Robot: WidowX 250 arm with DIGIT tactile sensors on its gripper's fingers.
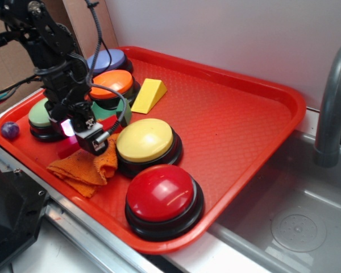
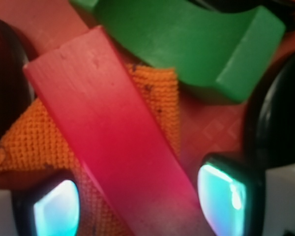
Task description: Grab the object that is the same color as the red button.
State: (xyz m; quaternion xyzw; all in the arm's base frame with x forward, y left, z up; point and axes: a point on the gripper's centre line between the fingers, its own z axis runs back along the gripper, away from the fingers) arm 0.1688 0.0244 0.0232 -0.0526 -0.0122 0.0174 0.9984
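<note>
Smooth red block (image 2: 113, 142) lies across knitted orange cloth (image 2: 29, 142).

Red tray (image 1: 244, 114) carries five dome buttons: red button (image 1: 162, 193), yellow (image 1: 145, 140), orange (image 1: 111, 83), blue (image 1: 109, 59), green (image 1: 41, 115). Also yellow wedge (image 1: 149, 94), orange cloth (image 1: 85, 168), purple ball (image 1: 10, 130).

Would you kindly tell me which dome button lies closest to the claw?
The green button, directly beside the claw; the red button sits nearer the tray's front edge.
</note>
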